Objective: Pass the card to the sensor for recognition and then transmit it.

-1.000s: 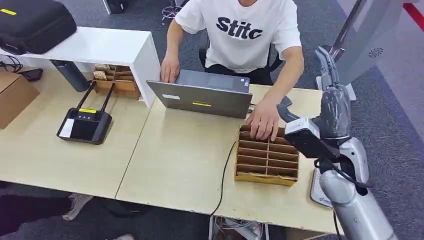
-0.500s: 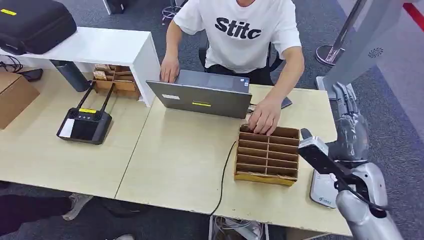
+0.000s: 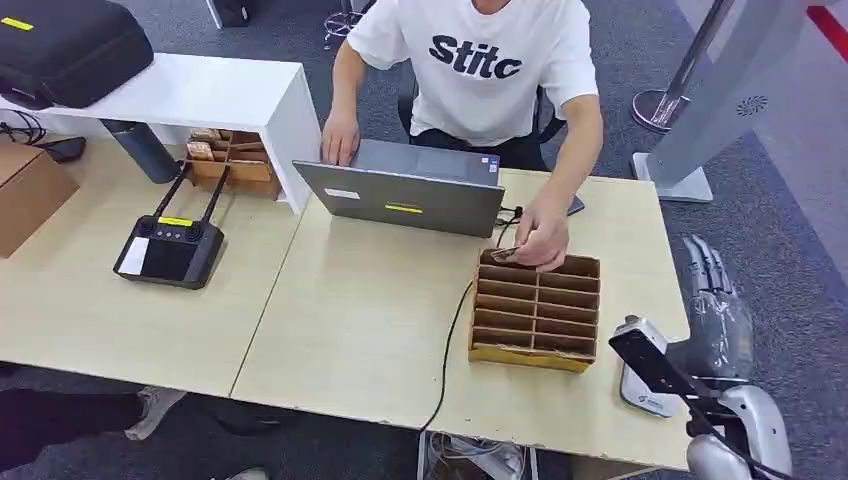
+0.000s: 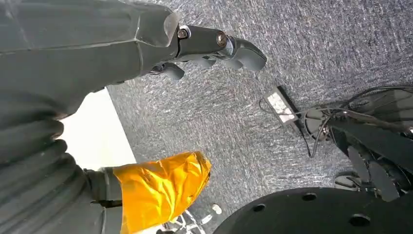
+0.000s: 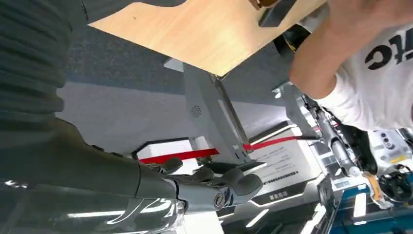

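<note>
A person's hand (image 3: 541, 236) holds a small card (image 3: 503, 254) over the far row of the wooden slotted organizer (image 3: 535, 312). The white flat sensor pad (image 3: 640, 388) lies on the table's front right corner, partly hidden by my wrist camera. My right hand (image 3: 715, 312) hangs beside the table's right edge over the carpet, fingers stretched out and holding nothing. The right wrist view shows those fingers (image 5: 214, 187) bare. In the left wrist view my left hand (image 4: 214, 46) hangs above the carpet with nothing in it.
A grey laptop (image 3: 405, 198) stands open in front of the seated person. A black cable (image 3: 448, 345) runs off the table's front edge. A black controller (image 3: 170, 250), a white shelf (image 3: 190, 90) and a grey kiosk stand (image 3: 705, 110) are nearby.
My right hand has dropped from beside the organizer down past the table's right edge. The person's hand has lifted a card out of the organizer.
</note>
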Robot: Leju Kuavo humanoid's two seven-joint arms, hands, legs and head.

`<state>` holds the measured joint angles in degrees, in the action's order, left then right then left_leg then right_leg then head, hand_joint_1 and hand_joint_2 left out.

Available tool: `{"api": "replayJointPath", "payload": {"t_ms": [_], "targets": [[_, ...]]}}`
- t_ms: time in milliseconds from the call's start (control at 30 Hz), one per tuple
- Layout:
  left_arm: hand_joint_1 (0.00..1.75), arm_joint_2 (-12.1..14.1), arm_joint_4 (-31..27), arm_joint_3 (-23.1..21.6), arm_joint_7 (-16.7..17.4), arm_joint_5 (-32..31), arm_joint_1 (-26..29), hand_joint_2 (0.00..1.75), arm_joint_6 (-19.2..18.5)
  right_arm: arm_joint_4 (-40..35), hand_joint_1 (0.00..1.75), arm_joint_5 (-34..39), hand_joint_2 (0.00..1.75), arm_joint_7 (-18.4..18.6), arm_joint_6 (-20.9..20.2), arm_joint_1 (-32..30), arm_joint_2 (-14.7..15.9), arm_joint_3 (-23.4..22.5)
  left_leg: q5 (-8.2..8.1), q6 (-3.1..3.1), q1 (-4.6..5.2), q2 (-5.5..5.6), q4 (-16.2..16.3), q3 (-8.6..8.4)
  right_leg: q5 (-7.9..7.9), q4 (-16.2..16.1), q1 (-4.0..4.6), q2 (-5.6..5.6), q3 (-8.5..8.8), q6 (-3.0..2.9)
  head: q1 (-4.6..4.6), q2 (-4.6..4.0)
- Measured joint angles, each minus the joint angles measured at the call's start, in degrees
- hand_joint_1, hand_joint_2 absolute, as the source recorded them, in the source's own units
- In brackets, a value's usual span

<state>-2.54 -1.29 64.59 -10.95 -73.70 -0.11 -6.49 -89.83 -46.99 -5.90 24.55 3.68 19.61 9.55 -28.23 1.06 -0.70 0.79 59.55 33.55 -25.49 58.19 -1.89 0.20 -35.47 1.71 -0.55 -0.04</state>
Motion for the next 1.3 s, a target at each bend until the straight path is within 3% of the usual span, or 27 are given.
{"api": "replayJointPath", "payload": {"t_ms": [300, 700, 1300], "targets": [[0.0, -0.2, 0.0, 0.0, 0.0, 0.9, 0.0, 1.75, -0.1, -0.3, 0.0, -3.3, 1.75, 1.9, 0.3, -2.3, 0.2, -2.1, 0.0, 0.0, 0.0, -0.02, 0.0, -0.02, 0.0, 0.0, 0.0, 0.0, 0.01, 0.0, 0.02, 0.0], [0.0, -0.6, 0.0, 0.0, 0.2, 2.3, 0.7, 1.75, 0.0, -3.2, 0.0, -3.5, 1.75, 3.5, 1.0, -10.5, 0.9, -6.9, -0.12, -0.04, 0.01, -0.03, 0.0, -0.01, -0.1, 0.0, -0.01, 0.01, 0.01, 0.06, 0.02, 0.0], [0.0, -0.8, 0.0, 0.0, 0.2, 2.4, 0.8, 1.75, 0.0, -3.8, 0.0, -3.5, 1.75, 3.5, 1.0, -11.4, 0.9, -7.6, -0.12, -0.04, 0.01, -0.05, 0.0, -0.04, -0.1, 0.0, -0.01, 0.02, 0.03, 0.06, 0.02, 0.0]]}}
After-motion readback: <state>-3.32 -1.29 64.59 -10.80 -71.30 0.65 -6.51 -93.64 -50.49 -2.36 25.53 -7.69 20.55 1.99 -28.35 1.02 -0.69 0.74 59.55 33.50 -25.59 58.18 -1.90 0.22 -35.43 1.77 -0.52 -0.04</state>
